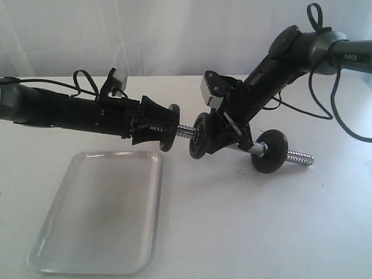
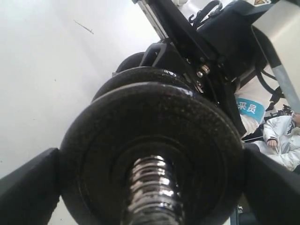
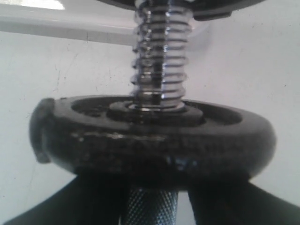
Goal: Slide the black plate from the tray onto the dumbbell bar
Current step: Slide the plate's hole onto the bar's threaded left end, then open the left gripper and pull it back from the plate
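Nearest the lens, the tray (image 1: pixel 99 215) lies flat on the white worktop (image 1: pixel 261 226) at about 7 o'clock in the exterior view, with nothing in it. Up at 9 o'clock the left arm reaches in level toward the middle. The left gripper (image 1: pixel 165 128) has its jaws open around the rim of the black plate (image 2: pixel 140 122), one finger on each side. That plate is off the tray and stands on edge with the threaded end of the dumbbell bar (image 1: pixel 299 157) passing through its centre hole. A short run of bare thread separates it from a second black disc (image 1: pixel 200 136) just toward 3 o'clock. From 1 o'clock the right arm slants down, and the right gripper (image 1: pixel 224 139) has its jaws clamped on the bar's knurled middle, just beside that second disc. The bar tilts down toward 4 o'clock. A third black disc (image 1: pixel 268 152) sits on it near the far threaded end.
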`<state>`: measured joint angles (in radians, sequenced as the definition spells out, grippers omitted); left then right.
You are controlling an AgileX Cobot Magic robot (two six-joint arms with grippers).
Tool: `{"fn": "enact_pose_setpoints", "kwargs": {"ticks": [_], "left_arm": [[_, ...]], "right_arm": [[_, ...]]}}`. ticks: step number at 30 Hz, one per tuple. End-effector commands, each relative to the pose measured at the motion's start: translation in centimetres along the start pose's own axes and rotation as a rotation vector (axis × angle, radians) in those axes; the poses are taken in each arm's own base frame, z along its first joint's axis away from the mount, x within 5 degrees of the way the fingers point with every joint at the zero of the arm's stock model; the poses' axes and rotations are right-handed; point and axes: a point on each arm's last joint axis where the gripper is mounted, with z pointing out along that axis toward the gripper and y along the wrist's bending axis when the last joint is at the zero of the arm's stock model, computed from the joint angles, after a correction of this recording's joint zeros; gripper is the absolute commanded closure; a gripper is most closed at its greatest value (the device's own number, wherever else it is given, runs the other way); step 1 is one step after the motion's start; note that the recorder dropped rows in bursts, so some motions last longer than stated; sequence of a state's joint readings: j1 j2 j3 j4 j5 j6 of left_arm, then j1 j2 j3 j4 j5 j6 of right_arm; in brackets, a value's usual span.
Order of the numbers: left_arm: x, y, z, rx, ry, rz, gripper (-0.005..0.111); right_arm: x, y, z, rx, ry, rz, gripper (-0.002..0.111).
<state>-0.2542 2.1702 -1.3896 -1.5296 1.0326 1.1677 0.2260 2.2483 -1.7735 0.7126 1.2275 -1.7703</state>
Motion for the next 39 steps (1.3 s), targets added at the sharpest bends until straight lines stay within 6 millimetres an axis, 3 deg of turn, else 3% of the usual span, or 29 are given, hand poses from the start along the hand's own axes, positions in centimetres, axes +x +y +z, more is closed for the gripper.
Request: {"fn": "enact_pose_setpoints", "kwargs": {"ticks": [1, 7, 9, 11, 16, 28, 31, 36, 39], "left_arm": [[-1.4, -3.1, 0.0, 0.187, -0.08, 0.021, 0.101], [-1.7, -3.1, 0.0, 0.18, -0.111, 0.012, 0.07], [-1.6, -2.9, 0.2, 0.157, -0.107, 0.013, 0.065], [-1.6, -2.9, 0.5, 0.145, -0.105, 0.012, 0.066], [-1.5, -3.0, 1.6, 0.113, -0.114, 0.007, 0.081], [-1.6, -3.2, 2.2, 0.108, -0.14, 0.024, 0.08], [-1.6, -3.2, 2.2, 0.104, -0.141, 0.024, 0.064], [-1.6, -3.0, 2.2, 0.087, -0.145, 0.022, 0.025], [-1.7, -2.7, 2.2, 0.054, -0.152, 0.018, 0.011]], "right_arm": [[-1.8, -0.3, -1.7, 0.067, -0.096, 0.001, 0.108], [-1.8, -0.3, -1.7, 0.067, -0.096, 0.001, 0.108], [-1.8, -0.3, -1.7, 0.067, -0.096, 0.001, 0.108], [-1.8, -0.3, -1.7, 0.067, -0.096, 0.001, 0.108], [-1.8, -0.3, -1.7, 0.067, -0.096, 0.001, 0.108], [-1.8, -0.3, -1.7, 0.067, -0.096, 0.001, 0.108], [-1.8, -0.3, -1.7, 0.067, -0.096, 0.001, 0.108], [-1.8, -0.3, -1.7, 0.067, -0.096, 0.001, 0.108], [-1.8, -0.3, -1.7, 0.067, -0.096, 0.001, 0.108]]}}
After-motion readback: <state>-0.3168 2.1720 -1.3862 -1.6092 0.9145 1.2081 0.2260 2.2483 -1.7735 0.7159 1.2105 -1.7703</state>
